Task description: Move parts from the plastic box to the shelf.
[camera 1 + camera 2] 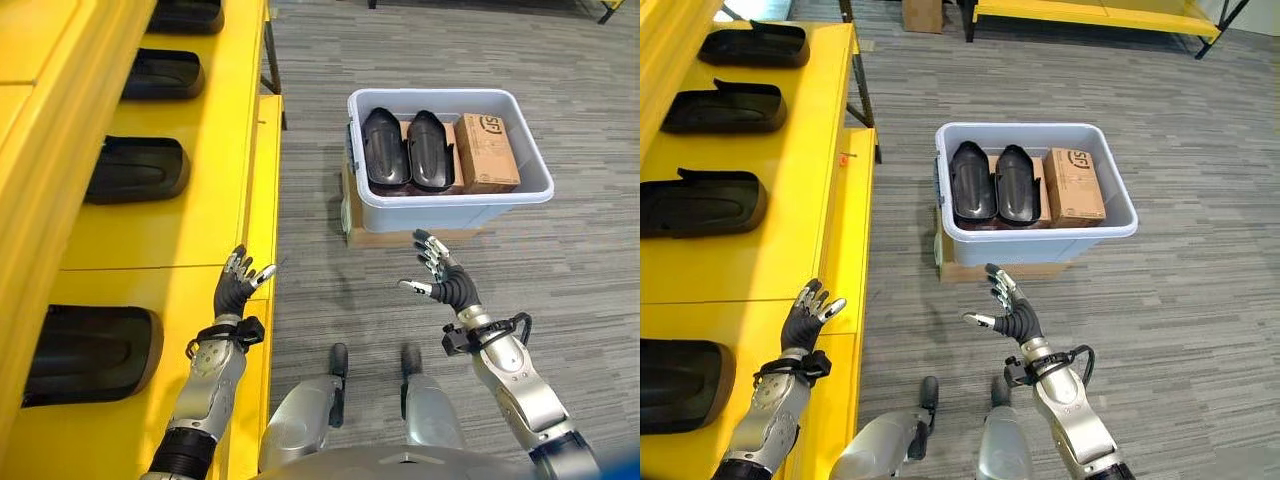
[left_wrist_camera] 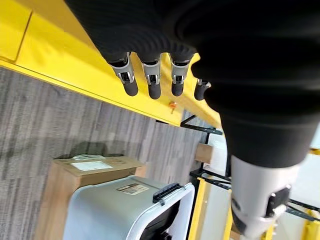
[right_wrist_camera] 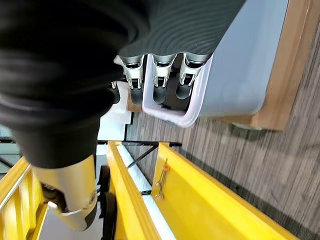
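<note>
1. Left robot hand and right robot hand both hung open, holding nothing.
2. Four black parts already sat on the yellow shelf.
3. Two parts and a cardboard carton were left in the plastic box.

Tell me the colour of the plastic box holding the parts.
Light grey plastic box, clearest in the right eye view.
</note>
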Robot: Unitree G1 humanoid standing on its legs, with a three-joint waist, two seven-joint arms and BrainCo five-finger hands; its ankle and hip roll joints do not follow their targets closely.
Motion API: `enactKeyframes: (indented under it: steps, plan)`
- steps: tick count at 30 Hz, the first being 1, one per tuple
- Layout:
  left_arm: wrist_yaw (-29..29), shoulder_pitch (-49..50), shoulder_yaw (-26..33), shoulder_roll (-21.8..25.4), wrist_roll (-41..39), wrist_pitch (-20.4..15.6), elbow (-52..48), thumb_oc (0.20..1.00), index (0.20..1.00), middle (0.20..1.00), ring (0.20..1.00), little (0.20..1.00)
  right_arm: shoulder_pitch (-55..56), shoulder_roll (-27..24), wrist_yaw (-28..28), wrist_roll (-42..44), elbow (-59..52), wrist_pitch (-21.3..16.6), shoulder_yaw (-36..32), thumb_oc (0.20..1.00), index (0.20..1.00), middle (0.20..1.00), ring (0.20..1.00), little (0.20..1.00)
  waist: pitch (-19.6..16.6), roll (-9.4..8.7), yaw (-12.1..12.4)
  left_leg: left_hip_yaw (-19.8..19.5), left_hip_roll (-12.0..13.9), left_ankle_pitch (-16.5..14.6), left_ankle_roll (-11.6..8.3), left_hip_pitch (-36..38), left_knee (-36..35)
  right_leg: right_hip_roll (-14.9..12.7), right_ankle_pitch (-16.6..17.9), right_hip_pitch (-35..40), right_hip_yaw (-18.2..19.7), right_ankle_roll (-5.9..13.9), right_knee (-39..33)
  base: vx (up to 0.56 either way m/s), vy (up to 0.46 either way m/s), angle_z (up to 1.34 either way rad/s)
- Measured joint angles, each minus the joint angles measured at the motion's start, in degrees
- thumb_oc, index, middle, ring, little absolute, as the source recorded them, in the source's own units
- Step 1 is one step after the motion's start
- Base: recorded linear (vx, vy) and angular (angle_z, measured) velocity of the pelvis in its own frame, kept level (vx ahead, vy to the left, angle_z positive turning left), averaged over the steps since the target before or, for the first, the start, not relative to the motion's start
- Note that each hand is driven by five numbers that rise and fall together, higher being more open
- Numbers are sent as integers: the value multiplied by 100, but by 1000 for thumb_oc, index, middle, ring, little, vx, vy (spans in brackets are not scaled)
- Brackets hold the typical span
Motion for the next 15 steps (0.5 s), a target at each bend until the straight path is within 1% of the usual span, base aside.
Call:
enactKeyframes:
  steps: [2, 3, 4, 5, 6, 7, 8, 9, 10, 11, 12, 13, 14, 15]
  plan:
    - [-3, 81, 77, -59, 3, -5, 9, 1000, 1000, 1000, 1000, 1000, 9, -1, 4, -3, 26, 9, 23, 1000, 1000, 1000, 1000, 1000, -1, -38, 15, -42, 23, -73, -58, 118, 13, -104, 324, -77, 2, 16, -178, 146, -193, 2]
    - [6, 141, 169, -120, 3, -9, 9, 1000, 1000, 1000, 1000, 1000, 4, 2, 7, -3, 19, 11, 24, 1000, 1000, 1000, 1000, 1000, -4, -73, 13, -45, 35, -148, -105, 149, 44, -166, 468, -42, -147, 39, -251, 117, -189, 6]
    - [26, 164, 213, -134, 0, -14, 10, 1000, 1000, 1000, 1000, 1000, 1, 2, 7, -3, 19, 20, 24, 1000, 1000, 1000, 1000, 1000, 30, -125, 5, -47, 54, -174, -140, 260, 28, -217, 546, -52, -321, 15, -198, 198, -255, 14]
    - [73, 242, 198, -112, 1, -15, 11, 1000, 1000, 1000, 1000, 1000, 27, 4, 9, -2, 22, 30, 23, 1000, 1000, 1000, 1000, 1000, 9, -215, 35, -63, 85, -192, -150, 361, -15, -231, 539, 0, -465, -10, -9, 348, -471, 28]
    - [89, 347, 214, -209, 0, -13, 30, 1000, 1000, 1000, 1000, 1000, 34, 12, 20, -1, 84, 53, 19, 1000, 1000, 1000, 1000, 1000, -57, -314, 58, -236, 132, -255, -396, 568, -136, -226, 624, 286, -669, -60, 41, 401, -589, 68]
    - [96, 387, 191, -195, -9, -20, 30, 1000, 1000, 1000, 1000, 1000, 23, 37, 21, -2, 123, 53, 18, 1000, 1000, 1000, 1000, 1000, -332, -505, 53, -511, 224, -340, -671, 574, -160, -154, 723, 618, -785, -48, 43, 330, -559, 72]
    - [96, 405, 178, -114, -11, -35, 12, 1000, 1000, 1000, 1000, 1000, 12, 82, 21, -2, 141, 50, 13, 1000, 1000, 1000, 1000, 1000, -433, -677, 104, -552, 239, -365, -790, 538, -126, -147, 534, 701, -791, 53, 58, 182, -347, 52]
    - [119, 378, 231, -255, -50, -23, 145, 1000, 1000, 1000, 1000, 1000, -292, 46, 15, -2, 369, 37, 22, 1000, 1000, 1000, 1000, 1000, -399, -445, 93, -681, 595, -423, -958, 476, -23, 175, 547, 701, -1023, -33, 149, 118, -257, 32]
    - [118, 401, 172, -307, -61, -16, 110, 1000, 1000, 1000, 1000, 1000, -393, -14, -2, -1, 357, 55, 11, 1000, 1000, 1000, 1000, 1000, -420, -328, -1, -826, 829, -451, -1074, 480, -74, 391, 505, 709, -1218, -94, 212, 113, -250, 27]
    - [106, 420, 124, -333, -72, -18, 64, 1000, 1000, 1000, 1000, 1000, -468, -84, -1, 0, 333, 41, -4, 1000, 1000, 1000, 1000, 1000, -440, -266, 0, -865, 1028, -417, -1126, 506, -151, 576, 342, 715, -1252, -227, 265, 217, -513, 29]
    - [113, 365, 123, -363, -101, -15, 70, 1000, 1000, 1000, 1000, 1000, -669, -160, -29, 0, 438, 44, -3, 1000, 1000, 1000, 1000, 1000, -472, -149, -50, -925, 1350, -405, -1351, 555, -285, 876, 221, 724, -1336, -413, 279, 159, -378, 17]
    - [119, 318, 120, -375, -128, -21, 87, 1000, 1000, 1000, 1000, 1000, -759, -230, -74, -1, 458, 39, 17, 1000, 1000, 1000, 1000, 1000, -484, -90, -86, -989, 1496, -379, -1431, 505, -259, 1034, 137, 735, -1415, -542, 289, 140, -346, 14]
    - [119, 222, 115, -405, -187, -38, 85, 1000, 1000, 1000, 1000, 1000, -799, -252, -100, 0, 458, 37, 16, 1000, 1000, 1000, 1000, 1000, -480, -87, -78, -1016, 1598, -375, -1475, 507, -257, 1124, 113, 727, -1437, -643, 296, 64, -150, 10]
    - [118, 187, 104, -436, -222, -39, 85, 1000, 1000, 1000, 1000, 1000, -822, -253, -104, -1, 458, 36, 16, 1000, 1000, 1000, 1000, 1000, -471, -61, -68, -1020, 1672, -358, -1472, 504, -254, 1190, 110, 721, -1449, -665, 297, 93, -202, -1]
